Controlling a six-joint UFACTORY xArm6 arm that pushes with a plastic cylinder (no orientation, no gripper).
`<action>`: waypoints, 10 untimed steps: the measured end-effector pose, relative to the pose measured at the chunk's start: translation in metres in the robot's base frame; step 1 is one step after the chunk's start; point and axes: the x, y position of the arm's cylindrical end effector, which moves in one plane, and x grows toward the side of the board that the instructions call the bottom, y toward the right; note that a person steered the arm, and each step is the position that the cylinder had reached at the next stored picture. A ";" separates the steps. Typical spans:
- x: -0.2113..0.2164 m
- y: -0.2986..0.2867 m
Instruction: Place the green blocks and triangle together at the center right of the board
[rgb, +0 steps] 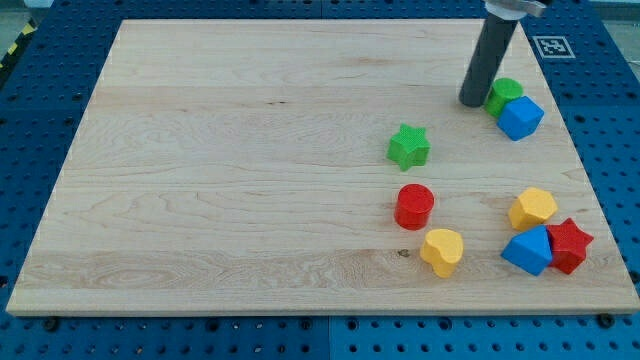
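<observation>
My tip (472, 102) rests on the board just left of a green round block (503, 94), touching or nearly touching it. A blue cube (521, 117) sits against that green block's lower right. A green star block (408, 147) lies to the lower left of my tip, well apart from it. A blue triangle-like block (529, 250) sits near the lower right corner, pressed against a red star block (569, 244).
A red cylinder (414, 206) and a yellow heart block (442, 250) lie below the green star. A yellow hexagon-like block (533, 208) sits just above the blue triangle. The wooden board's (200, 180) right edge runs close to these blocks.
</observation>
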 end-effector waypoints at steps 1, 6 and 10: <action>0.000 -0.097; 0.092 -0.016; 0.065 -0.047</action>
